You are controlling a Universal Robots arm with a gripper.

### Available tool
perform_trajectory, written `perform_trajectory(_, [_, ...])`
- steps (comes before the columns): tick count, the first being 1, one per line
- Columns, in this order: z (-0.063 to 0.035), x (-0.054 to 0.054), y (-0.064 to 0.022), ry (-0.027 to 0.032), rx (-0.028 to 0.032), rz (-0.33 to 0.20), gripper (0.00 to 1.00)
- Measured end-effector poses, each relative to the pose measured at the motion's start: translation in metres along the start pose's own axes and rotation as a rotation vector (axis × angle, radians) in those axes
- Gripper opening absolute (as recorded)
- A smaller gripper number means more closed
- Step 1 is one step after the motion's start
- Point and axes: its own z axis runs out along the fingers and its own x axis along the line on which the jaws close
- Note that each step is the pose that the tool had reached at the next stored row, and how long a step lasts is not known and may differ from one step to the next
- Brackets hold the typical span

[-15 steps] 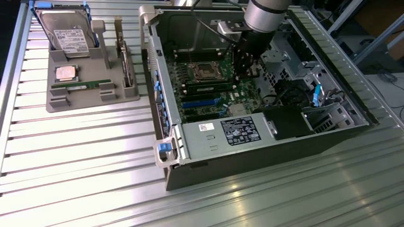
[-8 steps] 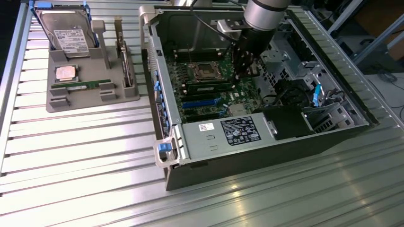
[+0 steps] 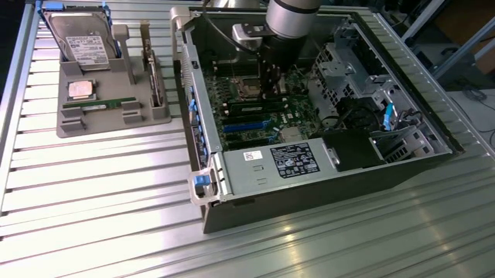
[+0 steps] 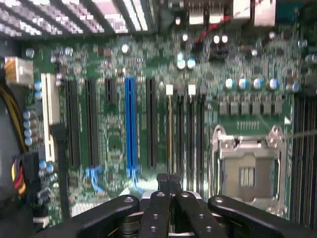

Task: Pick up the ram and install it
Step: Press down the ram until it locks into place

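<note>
The gripper (image 4: 169, 182) is closed, fingers together, pressing down on the ram (image 3: 259, 108) — seated edge-on in a motherboard (image 4: 114, 144) slot inside the computer case (image 3: 340, 174).

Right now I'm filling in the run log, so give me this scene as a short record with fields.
setting: open computer case on a slatted metal table
end effector: shut, down inside the case over the motherboard
ram: one stick lying in the grey tray
tray: also holds a hard drive and a processor chip
processor socket: empty
</note>
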Motion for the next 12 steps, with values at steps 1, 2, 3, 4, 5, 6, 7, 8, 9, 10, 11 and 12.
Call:
perform_trajectory(1, [0.0001,0.000,0.0095,-0.0006,0.0000,0.000,0.11])
perform_trajectory(2, [0.0001,0.000,0.0146,-0.0010,0.0000,0.000,0.11])
perform_trajectory(3, [0.0002,0.000,0.0188,-0.0013,0.0000,0.000,0.11])
perform_trajectory(4, [0.0002,0.000,0.0233,-0.0015,-0.0001,0.000,0.11])
perform_trajectory(5, [0.0003,0.000,0.0278,-0.0018,-0.0001,0.000,0.11])
perform_trajectory(6, [0.0004,0.001,0.0327,-0.0021,0.0000,0.000,0.11])
perform_trajectory(7, [0.0006,0.001,0.0370,-0.0029,0.0001,0.000,0.11])
perform_trajectory(8, [0.0012,0.001,0.0439,-0.0044,0.0002,0.000,0.11])
perform_trajectory(9, [0.0026,0.001,0.0502,-0.0052,0.0001,0.000,0.11])
perform_trajectory(10, [0.0045,0.001,0.0515,-0.0053,0.0002,0.000,0.11])
perform_trajectory(11, [0.0066,0.000,0.0518,-0.0050,-0.0001,0.000,0.11])
perform_trajectory(12, [0.0096,0.000,0.0520,-0.0043,-0.0005,0.000,0.11])
